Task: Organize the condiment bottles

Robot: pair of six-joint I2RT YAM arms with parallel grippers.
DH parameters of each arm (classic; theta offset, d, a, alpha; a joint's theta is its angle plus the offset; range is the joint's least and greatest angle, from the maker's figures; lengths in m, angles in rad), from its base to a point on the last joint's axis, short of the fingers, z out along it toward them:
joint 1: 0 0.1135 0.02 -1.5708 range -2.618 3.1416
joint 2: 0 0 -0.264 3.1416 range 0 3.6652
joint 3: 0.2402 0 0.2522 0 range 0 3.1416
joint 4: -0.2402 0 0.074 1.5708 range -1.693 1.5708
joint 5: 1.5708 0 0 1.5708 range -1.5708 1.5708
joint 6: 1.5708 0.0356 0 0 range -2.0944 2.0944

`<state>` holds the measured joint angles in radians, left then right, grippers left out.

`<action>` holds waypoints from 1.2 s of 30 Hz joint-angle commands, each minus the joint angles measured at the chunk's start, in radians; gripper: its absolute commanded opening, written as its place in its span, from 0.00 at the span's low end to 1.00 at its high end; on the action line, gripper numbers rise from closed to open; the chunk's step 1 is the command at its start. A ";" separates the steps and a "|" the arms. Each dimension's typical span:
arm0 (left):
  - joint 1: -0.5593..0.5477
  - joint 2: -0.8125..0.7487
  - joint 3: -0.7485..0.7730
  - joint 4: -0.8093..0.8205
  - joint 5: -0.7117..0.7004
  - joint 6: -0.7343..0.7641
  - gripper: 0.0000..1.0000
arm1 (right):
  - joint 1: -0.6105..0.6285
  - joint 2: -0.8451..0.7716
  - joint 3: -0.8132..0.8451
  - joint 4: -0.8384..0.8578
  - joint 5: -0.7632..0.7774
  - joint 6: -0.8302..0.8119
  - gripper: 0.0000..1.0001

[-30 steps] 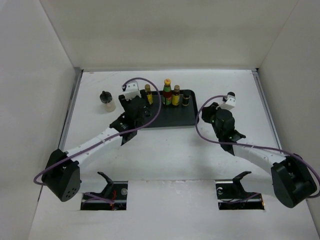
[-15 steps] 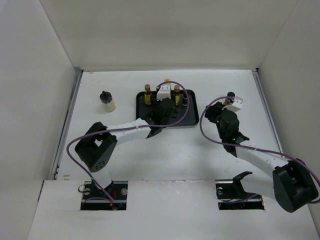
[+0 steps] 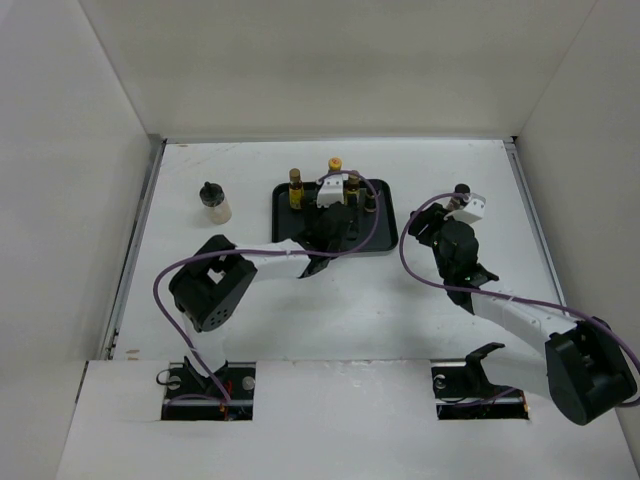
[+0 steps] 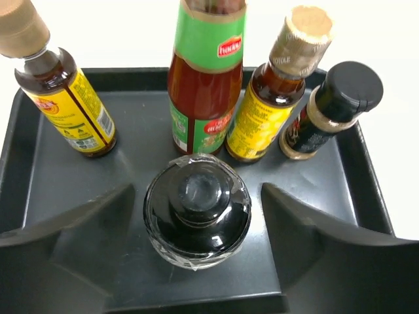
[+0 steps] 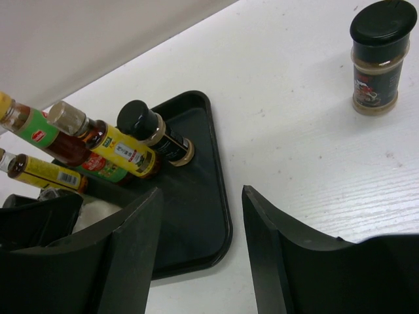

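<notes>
The left gripper (image 4: pixel 196 191) is holding its jaws apart around a squat black-capped bottle (image 4: pixel 197 226) at the lower centre of the black tray (image 4: pixel 141 140), with gaps showing on both sides. A red sauce bottle (image 4: pixel 204 85) is standing behind it. The right gripper (image 5: pixel 201 196) is hovering with jaws apart and empty, and a spice jar (image 5: pixel 378 57) is sitting on the white table (image 5: pixel 294 131) at upper right.

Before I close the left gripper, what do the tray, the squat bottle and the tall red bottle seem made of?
Tray: matte black, probably moulded plastic, judging by its rounded rim and dull sheen. Squat bottle: glossy black cap, likely plastic, under wrinkled clear film; body hidden. Tall red bottle: transparent, glass or hard plastic, unclear which; glossy green label.
</notes>
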<state>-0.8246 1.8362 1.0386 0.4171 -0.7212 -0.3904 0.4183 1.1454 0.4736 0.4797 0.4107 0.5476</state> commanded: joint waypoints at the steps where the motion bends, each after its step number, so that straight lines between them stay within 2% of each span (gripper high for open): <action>1: -0.001 -0.104 -0.038 0.101 -0.035 -0.005 0.84 | -0.002 0.005 0.005 0.046 0.007 0.008 0.59; 3: -0.001 -0.176 -0.067 0.111 -0.040 0.002 0.87 | -0.002 0.013 0.008 0.046 0.007 0.008 0.61; 9: 0.052 -0.434 -0.156 0.019 -0.063 0.009 0.86 | -0.002 0.034 0.013 0.046 0.005 0.008 0.67; 11: 0.098 -0.503 -0.181 -0.053 -0.070 0.007 0.86 | -0.002 0.037 0.013 0.046 0.005 0.008 0.67; 15: 0.270 -0.571 -0.180 -0.271 -0.054 -0.043 0.86 | -0.002 0.033 0.016 0.046 0.005 0.008 0.69; 18: 0.435 -0.542 -0.144 -0.369 0.014 -0.094 0.87 | 0.000 0.030 0.016 0.046 0.007 0.008 0.71; 21: 0.535 -0.487 -0.106 -0.371 0.065 -0.133 0.87 | 0.000 0.030 0.014 0.046 0.005 0.008 0.74; 26: 0.618 -0.313 0.038 -0.423 0.085 -0.123 0.86 | 0.000 0.048 0.019 0.048 0.005 0.006 0.76; 30: 0.644 -0.220 0.124 -0.446 0.082 -0.104 0.86 | 0.000 0.051 0.023 0.048 0.004 0.005 0.76; 36: 0.681 -0.152 0.147 -0.445 0.052 -0.087 0.83 | 0.000 0.048 0.022 0.048 0.004 0.002 0.77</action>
<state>-0.1635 1.6840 1.1511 -0.0238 -0.6537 -0.4892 0.4183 1.1934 0.4740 0.4797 0.4107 0.5472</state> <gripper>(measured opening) 0.834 0.766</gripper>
